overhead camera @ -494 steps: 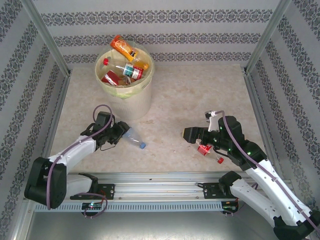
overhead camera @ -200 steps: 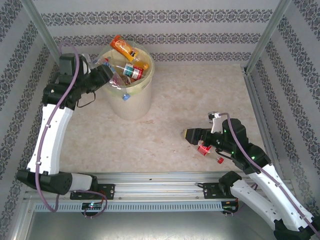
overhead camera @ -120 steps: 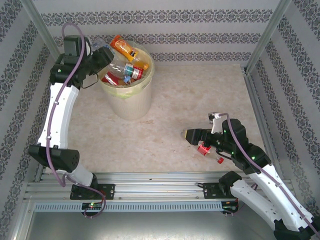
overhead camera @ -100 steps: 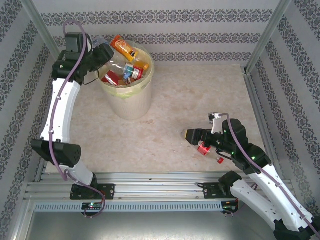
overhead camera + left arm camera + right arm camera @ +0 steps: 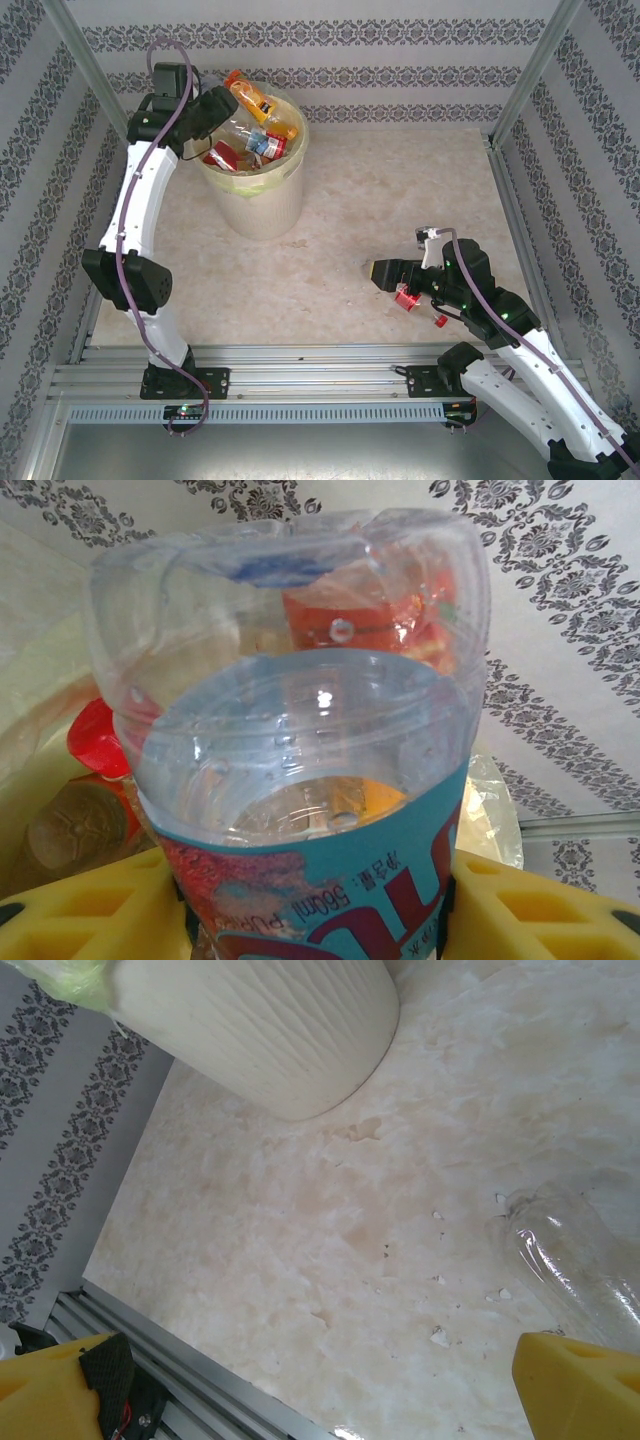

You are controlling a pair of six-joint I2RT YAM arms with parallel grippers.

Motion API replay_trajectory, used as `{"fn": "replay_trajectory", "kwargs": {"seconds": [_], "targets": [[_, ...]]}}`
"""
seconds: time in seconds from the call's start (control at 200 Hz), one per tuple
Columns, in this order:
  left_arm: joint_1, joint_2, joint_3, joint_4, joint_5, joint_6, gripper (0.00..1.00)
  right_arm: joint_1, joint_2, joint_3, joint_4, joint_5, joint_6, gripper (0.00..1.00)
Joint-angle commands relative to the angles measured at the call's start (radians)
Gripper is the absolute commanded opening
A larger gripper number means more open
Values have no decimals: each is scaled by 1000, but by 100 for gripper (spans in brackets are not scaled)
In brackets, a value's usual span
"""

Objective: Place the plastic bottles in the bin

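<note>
left gripper (image 5: 320, 920) clamped on a clear bottle (image 5: 300, 740) with a teal label, hanging right over the bin (image 5: 255, 205), bin's stuffed with other bottles (image 5: 250, 140), right gripper (image 5: 383, 269) wide open, low over the table (image 5: 350, 190), red-label bottle (image 5: 406, 297) lying just beside it

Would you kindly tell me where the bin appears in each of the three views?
Top external: the bin stands upper left of centre.
Left wrist: its yellow liner shows at lower left, behind the bottle in the jaws.
Right wrist: its cream wall crosses the top, left of centre.
Shared landmark: the patterned wallpaper.
</note>
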State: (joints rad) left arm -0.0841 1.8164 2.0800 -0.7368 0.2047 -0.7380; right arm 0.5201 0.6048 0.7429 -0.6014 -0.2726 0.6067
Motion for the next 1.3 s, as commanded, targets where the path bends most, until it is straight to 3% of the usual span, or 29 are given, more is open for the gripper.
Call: {"fn": "replay_trajectory", "kwargs": {"seconds": [0.0, 0.225, 0.325, 0.545, 0.889, 1.099, 1.294], "targets": [[-21, -49, -76, 80, -23, -60, 61, 12, 4, -2, 2, 18, -3, 98], [-45, -107, -216, 160, -44, -118, 62, 12, 3, -2, -5, 24, -2, 98], [-48, -108, -216, 159, -39, -116, 68, 13, -1, 2, -28, 38, 0, 97], [-51, -76, -111, 76, -25, -63, 84, 12, -4, 4, -85, 84, -5, 97], [-45, -121, 26, -94, -101, 101, 89, 7, 90, 27, -182, 175, -46, 97], [-46, -189, 41, -190, -5, 253, 94, -3, 152, 34, -195, 210, -78, 96], [-57, -384, -216, -167, 108, 311, 100, -36, 232, 63, -227, 227, -122, 96]]}}
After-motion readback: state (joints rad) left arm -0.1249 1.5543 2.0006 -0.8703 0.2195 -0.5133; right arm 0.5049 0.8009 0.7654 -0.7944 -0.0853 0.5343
